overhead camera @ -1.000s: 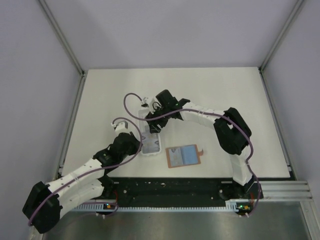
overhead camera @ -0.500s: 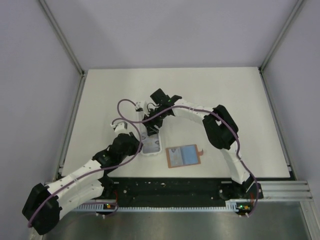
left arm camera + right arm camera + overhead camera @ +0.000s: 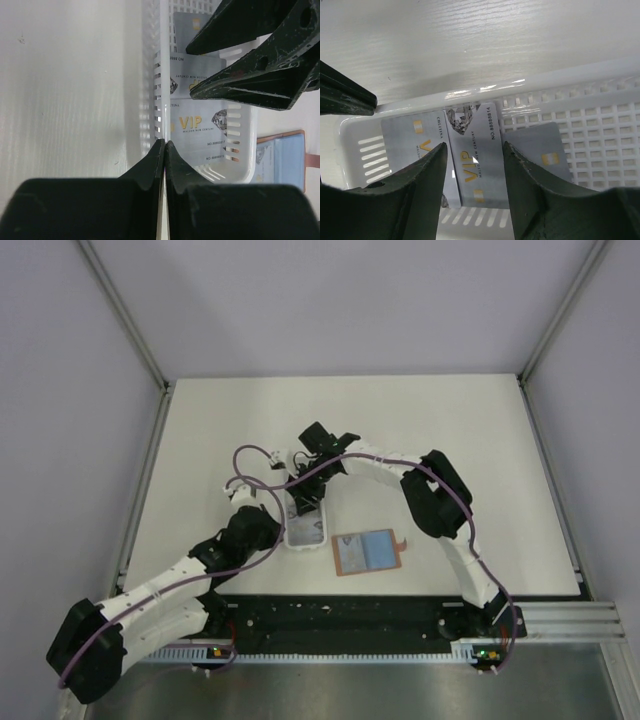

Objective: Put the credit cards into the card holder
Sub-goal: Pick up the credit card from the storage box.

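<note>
Left gripper (image 3: 164,146): fingers pinched together on the side wall of the white tray (image 3: 161,75), with the thin rim caught between the tips. I read this as bracing the tray.

Right gripper (image 3: 474,172): jaws apart, tips down inside the tray, one on either side of the middle card (image 3: 472,160). I cannot tell whether the pads touch its edges. Nothing is lifted.

Credit cards (image 3: 200,127): three, all lying flat in the tray in a row along its length, overlapping. Another is already in the card holder (image 3: 368,552). It lies open on the table (image 3: 450,440) just to the right of the tray, pale inside up, apart from both arms.

Step in hand, my judgement: picking the next card. Task partly done.

Risks from here:
- The card lies flat on the perforated floor. Closing across it may bow it so it springs out, or the tips may ride over it and close on nothing.
- The overlap could drag a neighbouring card along, so two come up together.
- Both arms crowd one tray. The right fingers sit close over the left ones, so a sideways correction could knock them together.
- If the left pinch slips off the thin rim, the light tray may shift or tip under the right arm's push.
- The holder is unrestrained, so sliding a card in may shove it along the table
</note>
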You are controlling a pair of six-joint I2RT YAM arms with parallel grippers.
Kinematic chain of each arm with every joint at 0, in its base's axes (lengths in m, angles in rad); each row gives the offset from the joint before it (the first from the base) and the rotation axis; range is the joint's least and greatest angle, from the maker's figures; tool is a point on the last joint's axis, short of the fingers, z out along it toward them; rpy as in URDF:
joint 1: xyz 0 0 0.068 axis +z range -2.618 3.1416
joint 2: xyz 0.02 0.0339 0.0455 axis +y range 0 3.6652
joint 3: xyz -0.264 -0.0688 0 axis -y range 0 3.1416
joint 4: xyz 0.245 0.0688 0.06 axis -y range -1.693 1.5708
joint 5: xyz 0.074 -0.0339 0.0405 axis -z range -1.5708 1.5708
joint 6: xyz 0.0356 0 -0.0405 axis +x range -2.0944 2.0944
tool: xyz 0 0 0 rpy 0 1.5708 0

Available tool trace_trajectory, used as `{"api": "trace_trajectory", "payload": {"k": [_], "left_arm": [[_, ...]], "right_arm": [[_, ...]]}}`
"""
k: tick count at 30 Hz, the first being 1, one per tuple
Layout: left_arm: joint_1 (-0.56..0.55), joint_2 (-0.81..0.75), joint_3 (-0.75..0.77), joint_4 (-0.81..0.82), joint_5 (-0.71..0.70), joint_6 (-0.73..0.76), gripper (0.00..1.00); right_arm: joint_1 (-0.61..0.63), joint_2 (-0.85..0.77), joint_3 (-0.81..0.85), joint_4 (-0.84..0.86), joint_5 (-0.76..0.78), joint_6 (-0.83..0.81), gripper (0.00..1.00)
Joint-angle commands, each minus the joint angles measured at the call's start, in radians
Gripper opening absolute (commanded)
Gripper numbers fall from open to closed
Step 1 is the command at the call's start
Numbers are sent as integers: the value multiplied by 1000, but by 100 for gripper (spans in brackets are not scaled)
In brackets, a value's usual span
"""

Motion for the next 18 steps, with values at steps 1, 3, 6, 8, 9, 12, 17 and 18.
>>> {"api": "trace_trajectory", "payload": {"k": [1, 3, 6, 8, 9, 12, 17, 18], "left_arm": [[3, 34, -20, 7, 5, 16, 4], [3, 45, -19, 13, 3, 17, 2], [3, 55, -17, 24, 8, 16, 0], [3, 61, -16, 27, 10, 17, 0], [2, 63, -16, 27, 10, 17, 0], [3, 63, -14, 27, 7, 17, 0], [3, 55, -16, 19, 2, 17, 0], [2, 54, -16, 19, 3, 17, 0]], "right_arm": [[21, 18, 17, -39, -39, -5, 47], [24, 18, 8, -48, -41, -3, 43], [29, 11, -10, -53, -45, -1, 36], [29, 10, -21, -53, -42, 0, 28], [29, 10, -24, -53, -39, 2, 24], [29, 5, -38, -51, -36, 5, 11], [29, -16, -53, -51, -51, 15, 2], [30, -22, -56, -51, -62, 17, 0]]}}
